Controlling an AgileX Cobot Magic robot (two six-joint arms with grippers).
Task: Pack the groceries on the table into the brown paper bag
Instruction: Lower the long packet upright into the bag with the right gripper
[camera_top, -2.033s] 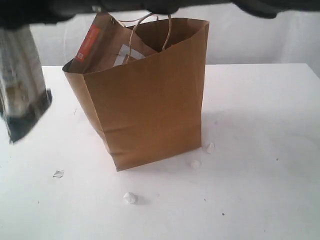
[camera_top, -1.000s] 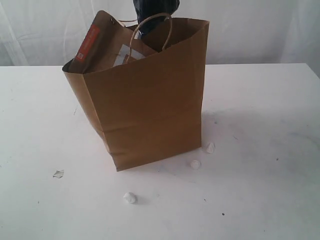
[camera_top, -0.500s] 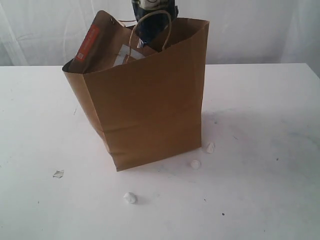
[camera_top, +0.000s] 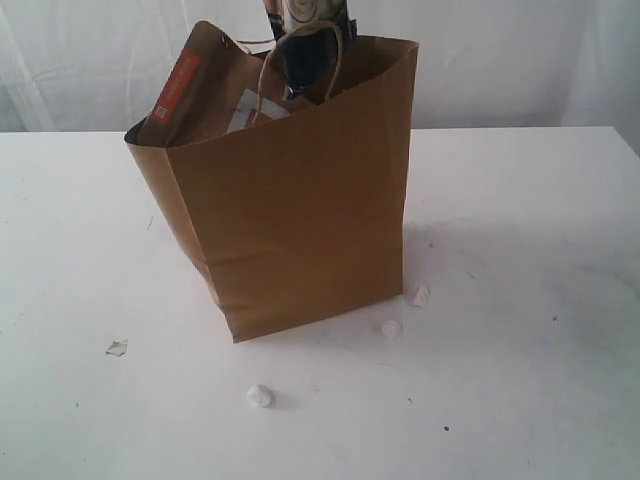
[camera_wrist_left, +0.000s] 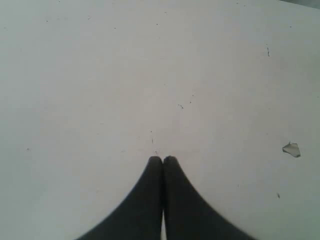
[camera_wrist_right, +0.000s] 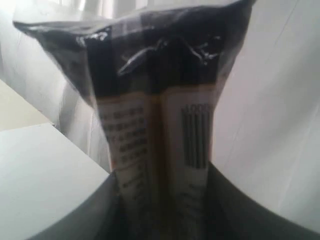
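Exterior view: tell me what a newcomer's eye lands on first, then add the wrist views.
The tall brown paper bag stands open on the white table, with a long blue-white packet hanging upright at its mouth. The right gripper clamps that packet, which fills the right wrist view. The left gripper is shut above the table.

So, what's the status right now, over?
Left pincer shut, empty, over table. Right pincer shut on packet, lower end in bag mouth. Scraps beside bag, nothing blocking.

White draped curtain (camera_top: 520, 60) across the back
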